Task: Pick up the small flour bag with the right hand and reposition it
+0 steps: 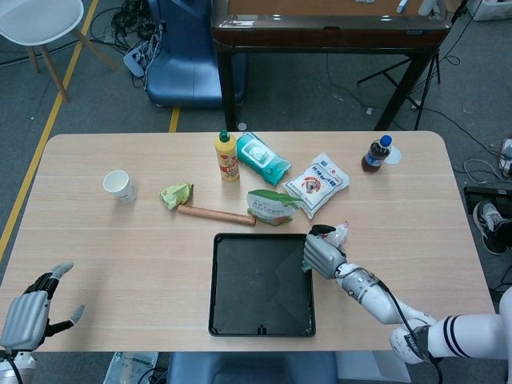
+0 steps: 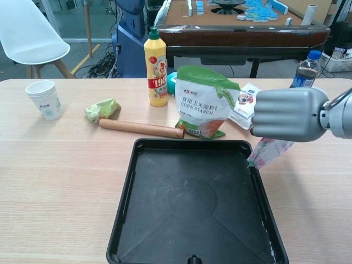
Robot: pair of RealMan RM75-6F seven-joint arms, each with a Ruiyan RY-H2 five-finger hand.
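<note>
My right hand grips the small flour bag, a pink-and-white packet that hangs below the closed fingers. Hand and bag hover at the right rim of the black tray, near its far right corner. The bag's lower tip is close to the rim; whether it touches I cannot tell. My left hand sits at the table's near left corner with its fingers apart, holding nothing.
Behind the tray stand a green corn starch bag, a rolling pin, a yellow bottle and a larger white bag. A cola bottle is far right, a paper cup far left.
</note>
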